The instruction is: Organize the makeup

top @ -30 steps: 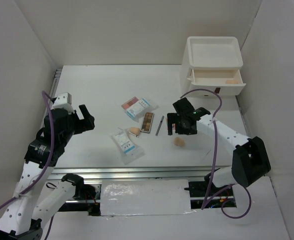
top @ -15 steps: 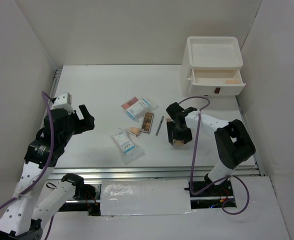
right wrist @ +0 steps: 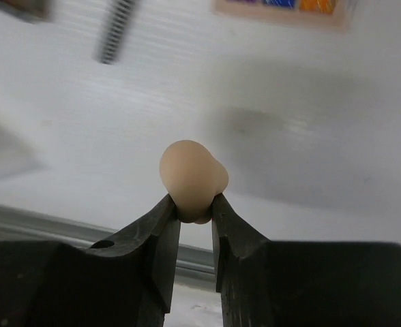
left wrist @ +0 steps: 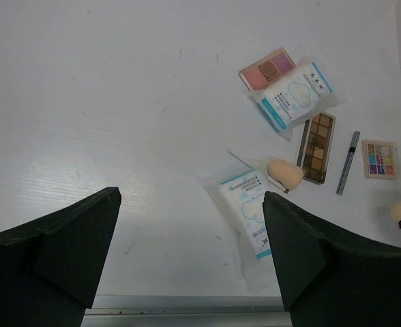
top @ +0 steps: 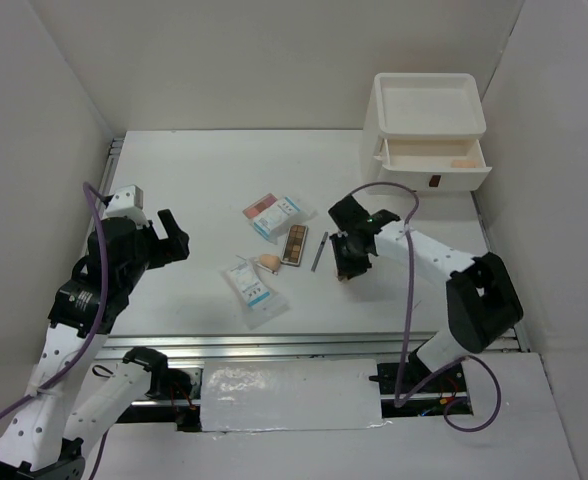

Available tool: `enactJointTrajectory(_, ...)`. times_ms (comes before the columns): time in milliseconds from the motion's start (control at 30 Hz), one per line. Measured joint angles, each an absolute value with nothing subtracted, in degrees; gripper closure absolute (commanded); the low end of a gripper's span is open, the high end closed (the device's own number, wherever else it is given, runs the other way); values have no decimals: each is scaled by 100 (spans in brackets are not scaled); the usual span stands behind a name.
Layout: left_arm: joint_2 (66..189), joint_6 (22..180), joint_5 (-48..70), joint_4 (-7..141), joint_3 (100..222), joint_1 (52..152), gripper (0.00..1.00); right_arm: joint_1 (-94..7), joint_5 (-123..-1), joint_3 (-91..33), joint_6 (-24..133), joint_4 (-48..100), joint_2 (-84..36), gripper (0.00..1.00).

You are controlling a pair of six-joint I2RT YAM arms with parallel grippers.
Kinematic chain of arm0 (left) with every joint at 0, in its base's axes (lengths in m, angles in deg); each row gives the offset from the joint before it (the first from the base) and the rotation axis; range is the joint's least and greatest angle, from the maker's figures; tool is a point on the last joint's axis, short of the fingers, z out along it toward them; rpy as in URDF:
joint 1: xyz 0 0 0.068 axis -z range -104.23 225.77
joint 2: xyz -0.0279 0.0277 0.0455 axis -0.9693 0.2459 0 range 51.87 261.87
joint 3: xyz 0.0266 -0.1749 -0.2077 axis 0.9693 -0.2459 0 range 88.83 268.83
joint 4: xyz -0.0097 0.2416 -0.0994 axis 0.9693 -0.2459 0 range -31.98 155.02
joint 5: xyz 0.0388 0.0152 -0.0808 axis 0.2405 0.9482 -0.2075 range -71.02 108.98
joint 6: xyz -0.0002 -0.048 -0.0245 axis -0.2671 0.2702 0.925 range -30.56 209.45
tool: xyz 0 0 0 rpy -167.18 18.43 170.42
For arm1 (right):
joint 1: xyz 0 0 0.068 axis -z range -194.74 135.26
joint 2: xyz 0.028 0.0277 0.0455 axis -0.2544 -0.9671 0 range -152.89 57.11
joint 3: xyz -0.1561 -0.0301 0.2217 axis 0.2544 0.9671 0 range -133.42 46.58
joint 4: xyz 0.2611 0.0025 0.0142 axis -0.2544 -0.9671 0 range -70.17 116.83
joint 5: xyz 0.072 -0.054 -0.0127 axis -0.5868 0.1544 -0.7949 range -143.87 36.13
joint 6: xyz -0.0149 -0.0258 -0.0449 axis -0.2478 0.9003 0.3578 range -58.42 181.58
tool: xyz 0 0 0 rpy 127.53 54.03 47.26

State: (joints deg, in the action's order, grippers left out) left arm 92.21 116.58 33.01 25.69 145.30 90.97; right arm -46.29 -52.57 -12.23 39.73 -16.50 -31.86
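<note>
Your inventory:
- Drawer unit (top: 429, 130): back right, 1 drawer open.
- Left gripper (left wrist: 190, 197): jaws spread wide above the table.
- Right gripper (right wrist: 195, 204): pinching 1 peach sponge (right wrist: 190, 177) near the multicoloured palette (left wrist: 379, 159).
- Mid-table: 2 sachets (left wrist: 248, 204), brown palette (left wrist: 316, 146), pink compact (left wrist: 265, 68).
- Second sponge (left wrist: 284, 174): between the nearer sachet and the brown palette.
- Grey pencil (left wrist: 347, 162).

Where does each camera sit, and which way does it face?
Top external: above and behind, looking down on the table; left arm, right arm show.
Left wrist: raised, facing down at the brown palette; the open left gripper shows.
Right wrist: low, facing the table; the right gripper pinches a peach sponge.
Shared: both wrist views show that sponge and the multicoloured palette.
</note>
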Motion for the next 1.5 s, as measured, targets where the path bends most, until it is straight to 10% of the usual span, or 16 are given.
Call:
enactJointTrajectory(667,9247,11658,3303,2578,14527,9136,1,-2130,-4501,-7052,4469,-2299,-4558,69)
enactJointTrajectory(767,9265,11658,3303,2586,14527,9136,1,-1901,-4417,-6899,4419,-2422,-4794,53)
enactJointTrajectory(800,9273,11658,3301,2588,14527,9136,1,-1833,-4402,-6794,4406,-2433,-4808,25)
enactJointTrajectory(867,9302,11658,3298,2604,14527,9136,1,-1724,-4352,-6602,4391,-2450,-4803,5)
enactJointTrajectory(1033,9407,11654,3259,2606,14527,9136,1,-1661,-4308,-6407,4382,-2411,-4683,0)
enactJointTrajectory(1500,9588,11676,3561,2562,14527,9095,1,-5466,-4675,-5069,4384,-1165,-4237,8)
